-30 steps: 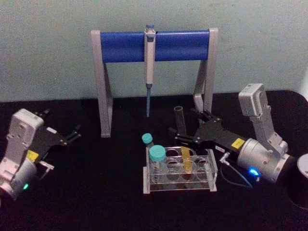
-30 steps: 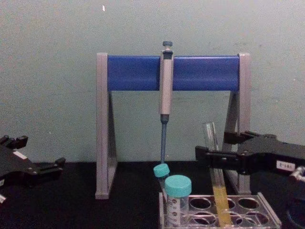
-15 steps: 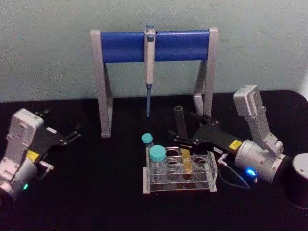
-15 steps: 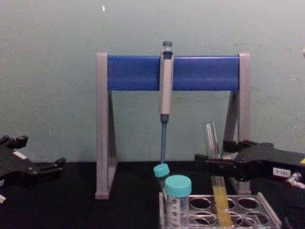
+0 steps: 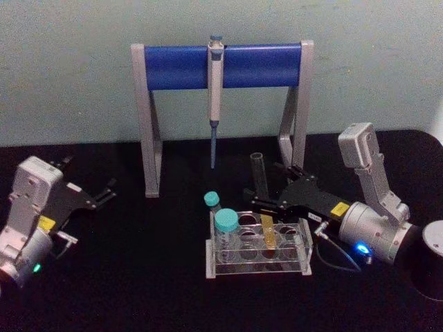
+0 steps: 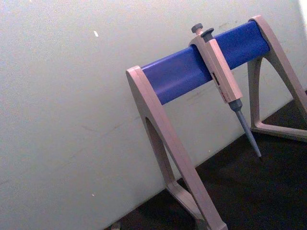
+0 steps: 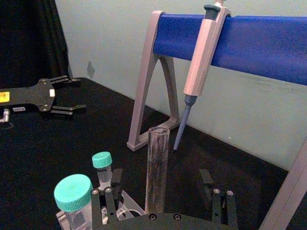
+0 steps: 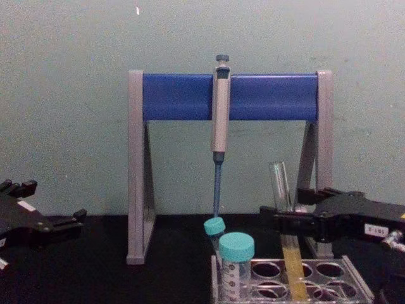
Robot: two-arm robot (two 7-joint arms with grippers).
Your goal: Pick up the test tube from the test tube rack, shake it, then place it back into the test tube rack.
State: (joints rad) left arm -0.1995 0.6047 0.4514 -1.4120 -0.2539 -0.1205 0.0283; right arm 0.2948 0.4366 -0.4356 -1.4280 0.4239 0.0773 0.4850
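Over the last second the right gripper [image 8: 283, 215] has dropped slightly along the long, slim, clear glass test tube [image 8: 279, 187], which still leans in the low clear plastic rack [image 5: 257, 270]. Its fingers [image 7: 115, 179] are spread either side of the glass without touching it, so treat the tube as unheld. The rack walls obscure the tube's round end, so you cannot confirm it is seated. The left gripper [image 5: 107, 192] is parked far left with its jaws apart.
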